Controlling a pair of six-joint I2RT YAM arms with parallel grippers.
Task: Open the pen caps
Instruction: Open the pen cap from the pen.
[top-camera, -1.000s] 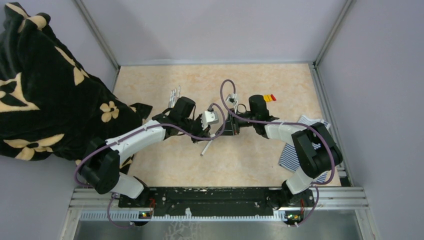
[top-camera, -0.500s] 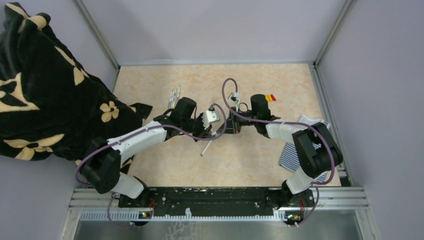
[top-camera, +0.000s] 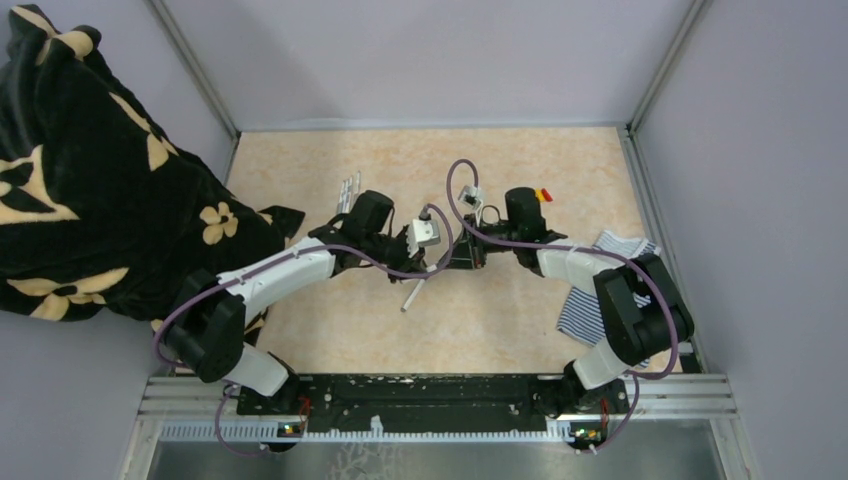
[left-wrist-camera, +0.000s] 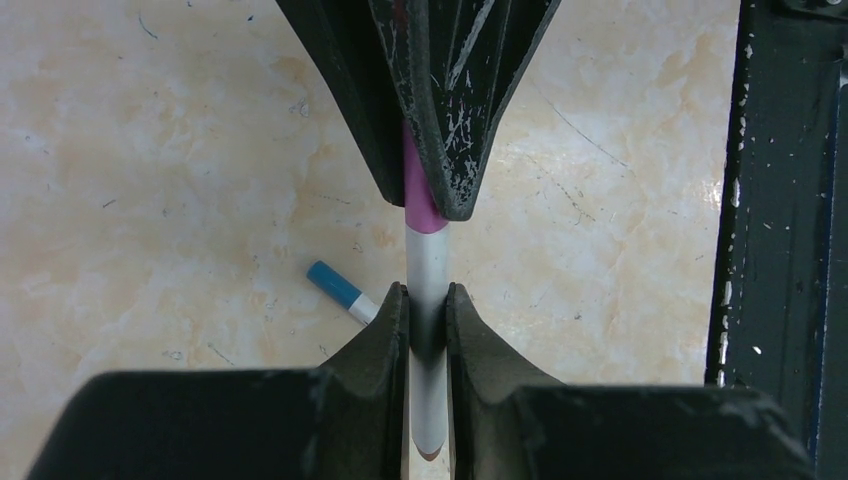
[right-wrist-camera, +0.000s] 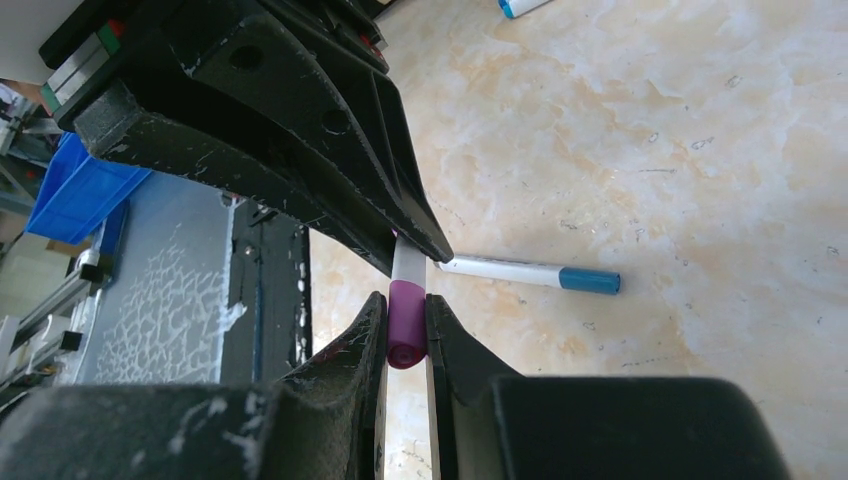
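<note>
a small purple plastic cap (right-wrist-camera: 407, 325), seated on the end of its thin white marker barrel (left-wrist-camera: 428, 262), is pinched by the right gripper (right-wrist-camera: 405, 305) above the beige marbled tabletop (left-wrist-camera: 180, 150). the left gripper (left-wrist-camera: 428, 300) clamps the barrel just beside the cap. a blue-capped white marker (right-wrist-camera: 530, 273) lies on the table beneath.

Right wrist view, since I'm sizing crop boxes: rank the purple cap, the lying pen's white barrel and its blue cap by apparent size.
1. Purple cap: bulkiest, though it is nearest the camera.
2. White barrel: longer but thinner, so close to first.
3. Blue cap: smallest.
</note>
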